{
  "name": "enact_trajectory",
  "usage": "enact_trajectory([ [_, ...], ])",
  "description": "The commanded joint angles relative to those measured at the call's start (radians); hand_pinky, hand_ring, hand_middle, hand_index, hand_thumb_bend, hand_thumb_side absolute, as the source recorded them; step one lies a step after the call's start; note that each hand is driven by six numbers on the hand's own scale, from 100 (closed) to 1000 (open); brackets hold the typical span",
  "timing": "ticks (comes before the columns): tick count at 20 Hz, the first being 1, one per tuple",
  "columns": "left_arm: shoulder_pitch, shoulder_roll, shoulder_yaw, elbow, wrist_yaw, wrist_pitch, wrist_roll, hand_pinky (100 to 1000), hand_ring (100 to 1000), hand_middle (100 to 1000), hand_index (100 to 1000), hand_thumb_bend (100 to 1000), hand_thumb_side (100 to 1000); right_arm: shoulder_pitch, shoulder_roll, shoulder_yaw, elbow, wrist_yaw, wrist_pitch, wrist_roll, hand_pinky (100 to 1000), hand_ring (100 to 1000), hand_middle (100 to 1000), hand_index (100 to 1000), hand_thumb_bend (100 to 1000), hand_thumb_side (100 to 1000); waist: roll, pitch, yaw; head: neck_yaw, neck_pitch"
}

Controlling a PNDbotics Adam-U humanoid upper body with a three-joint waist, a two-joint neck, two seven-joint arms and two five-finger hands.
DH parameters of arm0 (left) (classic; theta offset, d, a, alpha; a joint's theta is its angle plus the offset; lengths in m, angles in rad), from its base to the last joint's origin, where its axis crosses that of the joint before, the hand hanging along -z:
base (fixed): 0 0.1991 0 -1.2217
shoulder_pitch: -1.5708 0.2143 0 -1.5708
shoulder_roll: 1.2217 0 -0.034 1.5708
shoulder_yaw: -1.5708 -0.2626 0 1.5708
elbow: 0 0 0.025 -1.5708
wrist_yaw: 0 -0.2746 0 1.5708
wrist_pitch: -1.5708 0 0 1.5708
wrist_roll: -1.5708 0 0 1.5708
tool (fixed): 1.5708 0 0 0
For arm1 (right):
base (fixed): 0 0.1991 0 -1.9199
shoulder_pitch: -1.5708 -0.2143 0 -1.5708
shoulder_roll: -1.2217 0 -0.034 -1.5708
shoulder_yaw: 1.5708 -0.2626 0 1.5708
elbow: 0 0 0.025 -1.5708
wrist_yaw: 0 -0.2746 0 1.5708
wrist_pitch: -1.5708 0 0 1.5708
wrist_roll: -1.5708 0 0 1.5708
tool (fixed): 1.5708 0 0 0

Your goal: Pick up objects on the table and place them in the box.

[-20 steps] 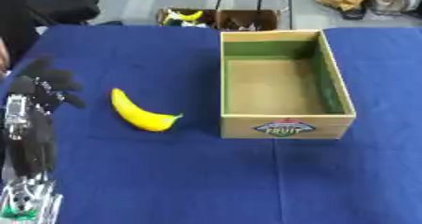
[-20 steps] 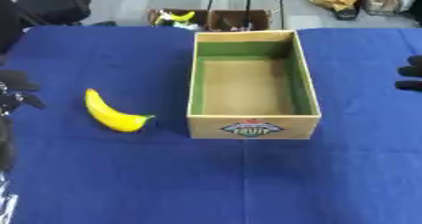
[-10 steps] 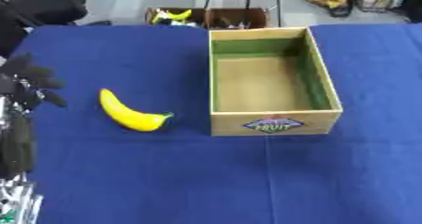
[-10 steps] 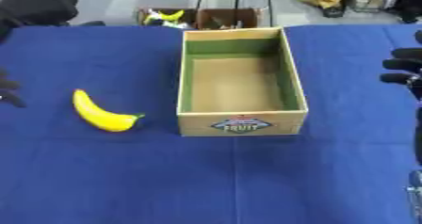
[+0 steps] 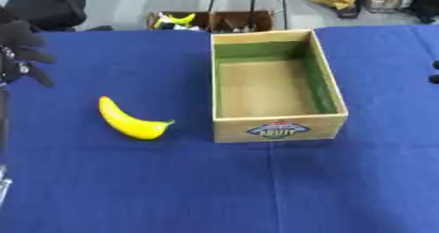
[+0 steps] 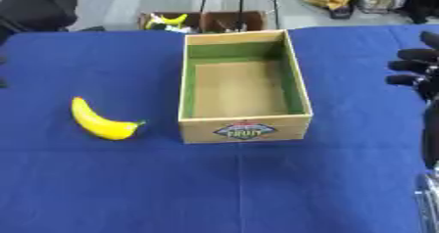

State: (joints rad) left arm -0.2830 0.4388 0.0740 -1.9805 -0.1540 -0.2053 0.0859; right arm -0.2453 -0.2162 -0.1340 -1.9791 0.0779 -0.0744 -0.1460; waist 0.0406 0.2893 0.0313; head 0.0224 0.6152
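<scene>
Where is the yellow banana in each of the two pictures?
Left eye view: the banana lies on the blue table, left of middle, left of the box.
Right eye view: the banana lies nearer the left edge, again left of the box.
Shared landmark: the round fruit label on the box's near wall.

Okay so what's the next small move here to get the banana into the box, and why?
Probably bring the left hand down and in toward the banana. The banana lies on the blue cloth to the left of the box, which looks empty, and neither hand holds anything. The left hand is on the banana's side; the right hand is beyond the box.
</scene>
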Motion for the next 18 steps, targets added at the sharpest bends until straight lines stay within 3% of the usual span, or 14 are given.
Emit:
enact_trajectory([
  [1,-0.038,0.098,0.008,-0.019,-0.046,0.040,-0.021,413,604,694,842,141,1000,-0.003,-0.019,0.003,-0.021,0.000,0.001,0.004,620,678,645,864,100,1000,0.000,-0.019,-0.001,-0.004,0.006],
  [10,-0.158,0.283,-0.074,-0.007,-0.171,0.128,-0.142,462,627,766,863,100,999,0.001,-0.028,0.011,-0.021,0.001,0.003,0.017,621,673,645,864,100,1000,0.009,-0.021,-0.006,0.009,0.000],
  [15,-0.213,0.384,-0.150,0.077,-0.238,0.154,-0.209,480,647,790,872,101,1000,0.002,-0.030,0.016,-0.021,0.002,0.004,0.023,622,674,645,864,100,1000,0.012,-0.019,-0.019,0.023,-0.011],
  [18,-0.234,0.423,-0.201,0.140,-0.280,0.153,-0.251,495,663,811,894,148,1000,0.003,-0.030,0.019,-0.021,0.003,0.006,0.027,622,674,645,864,100,1000,0.016,-0.019,-0.025,0.025,-0.015],
])
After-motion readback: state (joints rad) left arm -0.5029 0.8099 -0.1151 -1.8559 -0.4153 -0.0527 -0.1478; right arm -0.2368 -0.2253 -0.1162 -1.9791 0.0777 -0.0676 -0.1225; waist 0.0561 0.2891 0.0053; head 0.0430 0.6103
